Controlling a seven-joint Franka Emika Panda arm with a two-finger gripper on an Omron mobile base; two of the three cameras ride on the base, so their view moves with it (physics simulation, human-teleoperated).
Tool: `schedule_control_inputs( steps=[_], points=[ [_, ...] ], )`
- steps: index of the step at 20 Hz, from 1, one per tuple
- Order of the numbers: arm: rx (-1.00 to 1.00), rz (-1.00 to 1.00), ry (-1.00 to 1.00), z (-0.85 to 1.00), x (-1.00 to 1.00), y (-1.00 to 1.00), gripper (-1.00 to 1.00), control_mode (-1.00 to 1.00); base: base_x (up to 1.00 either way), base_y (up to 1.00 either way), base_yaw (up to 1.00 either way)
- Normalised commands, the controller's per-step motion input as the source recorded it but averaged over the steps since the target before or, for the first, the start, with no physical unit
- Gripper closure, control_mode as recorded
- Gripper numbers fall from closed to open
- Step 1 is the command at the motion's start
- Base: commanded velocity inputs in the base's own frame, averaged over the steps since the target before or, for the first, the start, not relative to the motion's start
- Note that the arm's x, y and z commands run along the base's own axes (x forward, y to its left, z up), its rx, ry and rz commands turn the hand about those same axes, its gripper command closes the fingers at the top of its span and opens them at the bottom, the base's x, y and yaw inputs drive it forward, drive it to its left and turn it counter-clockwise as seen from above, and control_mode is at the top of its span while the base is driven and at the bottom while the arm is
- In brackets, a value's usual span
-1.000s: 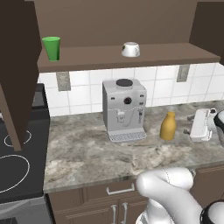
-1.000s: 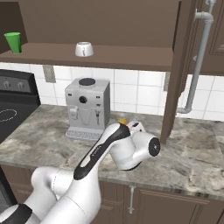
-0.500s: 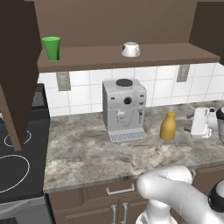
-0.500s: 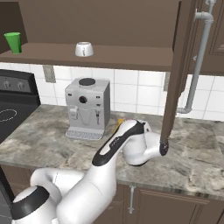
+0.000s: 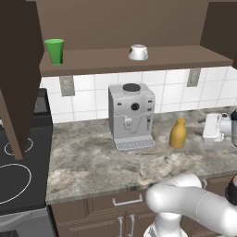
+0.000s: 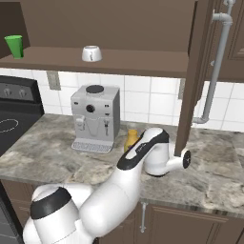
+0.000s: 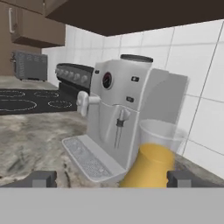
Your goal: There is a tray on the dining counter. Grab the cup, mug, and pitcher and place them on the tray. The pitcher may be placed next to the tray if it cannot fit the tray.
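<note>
Yellow-orange pitcher (image 5: 177, 133) stands upright, neck up, beside coffee machine (image 5: 131, 115).

Left base view: set high behind the arm on its left, facing forward and down over the counter (image 5: 92, 157); takes in the stove (image 5: 18, 171) at the counter's left end, the coffee machine (image 5: 131, 115) and the shelf (image 5: 134, 62).
Right base view: the same counter, machine and shelf, seen from the right.
Hand view: low, near counter level, close to the pitcher (image 7: 148, 164), facing the machine and the stove beyond.
</note>
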Motion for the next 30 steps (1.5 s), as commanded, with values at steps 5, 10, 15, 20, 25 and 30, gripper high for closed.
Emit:
schedule_control_inputs(
  steps=[5,10,15,20,25,30],
  points=[
    [0.10,0.00,0.06,-0.13,0.29,-0.07,-1.00,-1.00,0.00,0.00,0.00],
    [0.09,0.00,0.11,-0.09,0.28,-0.08,-1.00,-1.00,0.00,0.00,0.00],
    [0.07,0.00,0.05,-0.13,0.24,0.00,-1.00,-1.00,0.00,0.00,0.00],
    [0.01,0.00,0.00,-0.10,0.25,0.00,-1.00,-1.00,0.00,0.00,0.00],
    [0.00,0.00,0.00,-0.08,0.25,0.01,-1.00,-1.00,0.00,0.00,0.00],
    [0.00,0.00,0.00,-0.11,0.24,0.00,-1.00,-1.00,0.00,0.00,0.00]
  ],
)
